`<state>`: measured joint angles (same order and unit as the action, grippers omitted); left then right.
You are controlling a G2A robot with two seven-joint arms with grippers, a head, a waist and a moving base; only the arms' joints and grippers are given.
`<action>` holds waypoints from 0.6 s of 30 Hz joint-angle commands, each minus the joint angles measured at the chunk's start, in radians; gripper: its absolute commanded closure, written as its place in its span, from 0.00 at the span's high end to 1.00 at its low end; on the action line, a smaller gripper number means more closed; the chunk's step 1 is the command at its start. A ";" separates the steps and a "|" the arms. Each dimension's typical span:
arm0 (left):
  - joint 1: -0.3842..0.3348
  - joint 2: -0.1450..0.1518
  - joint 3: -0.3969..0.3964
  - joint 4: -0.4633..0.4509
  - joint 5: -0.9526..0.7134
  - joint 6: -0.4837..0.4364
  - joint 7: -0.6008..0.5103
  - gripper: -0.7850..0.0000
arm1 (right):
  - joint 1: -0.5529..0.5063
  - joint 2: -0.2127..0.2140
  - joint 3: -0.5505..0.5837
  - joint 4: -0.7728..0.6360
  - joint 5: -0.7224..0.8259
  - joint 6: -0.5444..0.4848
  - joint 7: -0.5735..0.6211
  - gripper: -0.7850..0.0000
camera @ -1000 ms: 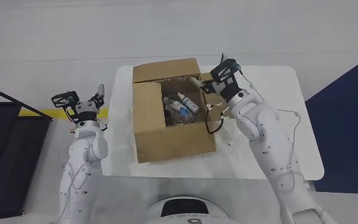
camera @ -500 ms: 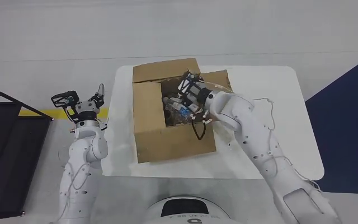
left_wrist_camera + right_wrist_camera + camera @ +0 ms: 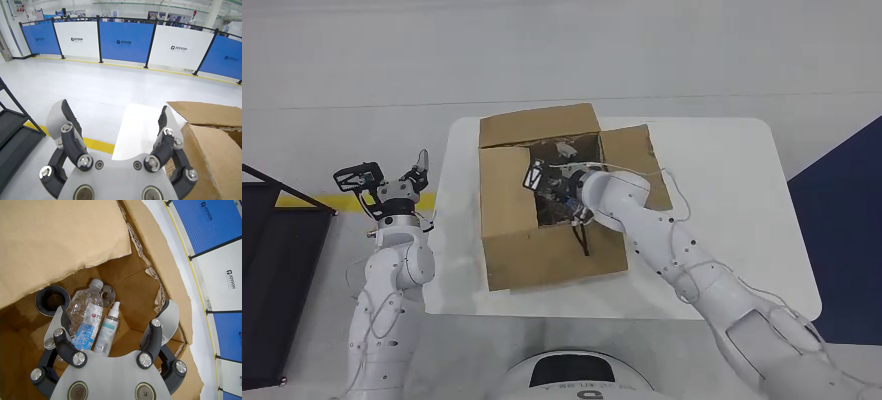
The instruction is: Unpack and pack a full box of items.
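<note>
An open cardboard box stands on the white table. My right gripper hangs inside the box opening, open and holding nothing. In the right wrist view the right gripper is above a crumpled clear water bottle, a white bottle with a blue label and a small spray bottle lying side by side on the box floor. A metal flange and a black ring lie beside them. My left gripper is open and empty, off the table's left edge.
The box flaps stand around the opening and overhang part of the floor. A black shelf cart stands left of the table. The left gripper faces the barrier panels, with the table's left edge and the box off to its right.
My right arm swung left from the box's far right flap and down into the box opening. The left arm has not moved.
</note>
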<state>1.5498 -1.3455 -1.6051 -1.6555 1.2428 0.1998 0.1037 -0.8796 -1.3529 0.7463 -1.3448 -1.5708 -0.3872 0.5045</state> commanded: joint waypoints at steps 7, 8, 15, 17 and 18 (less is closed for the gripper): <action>0.000 0.000 0.000 0.000 0.000 0.000 0.000 1.00 | 0.056 -0.027 0.026 0.089 0.202 -0.075 -0.162 1.00; 0.000 0.000 0.000 0.000 0.000 0.000 0.000 1.00 | 0.061 -0.030 0.033 0.096 0.228 -0.081 -0.179 1.00; 0.000 0.000 0.000 0.000 0.000 0.000 0.000 1.00 | 0.103 -0.060 0.019 0.100 0.360 -0.087 -0.224 1.00; 0.001 -0.001 -0.011 -0.011 -0.016 0.009 0.008 1.00 | 0.120 -0.074 -0.007 0.104 0.369 -0.082 -0.223 1.00; 0.001 -0.002 -0.019 -0.021 -0.045 0.016 0.004 1.00 | 0.129 -0.081 -0.022 0.104 0.373 -0.079 -0.224 1.00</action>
<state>1.5505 -1.3464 -1.6170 -1.6676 1.2241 0.2088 0.1103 -0.7580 -1.4282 0.7373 -1.2416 -1.2003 -0.4690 0.2807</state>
